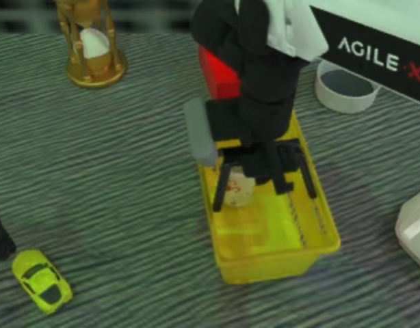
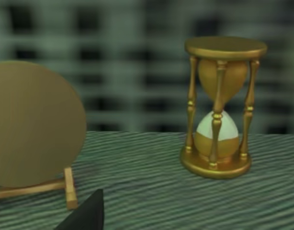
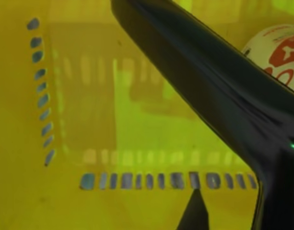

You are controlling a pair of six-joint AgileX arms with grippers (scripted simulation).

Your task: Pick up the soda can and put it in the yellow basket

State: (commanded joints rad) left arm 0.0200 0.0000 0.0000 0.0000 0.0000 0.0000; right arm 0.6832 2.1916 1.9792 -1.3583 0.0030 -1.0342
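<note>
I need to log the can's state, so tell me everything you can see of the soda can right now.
The soda can is a small pale, silvery-white cylinder with a red logo on its side, metal by its look. It sits inside the yellow basket, toward the basket's far end, under the right gripper, whose dark jaws stand on either side of it. Whether it rests on the basket floor or hangs in the grip cannot be told. The top is hidden.

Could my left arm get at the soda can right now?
Probably not. The soda can sits inside the yellow basket with the right gripper directly over it, blocking the way. The left arm is parked at the table's left edge, by the toy car.
</note>
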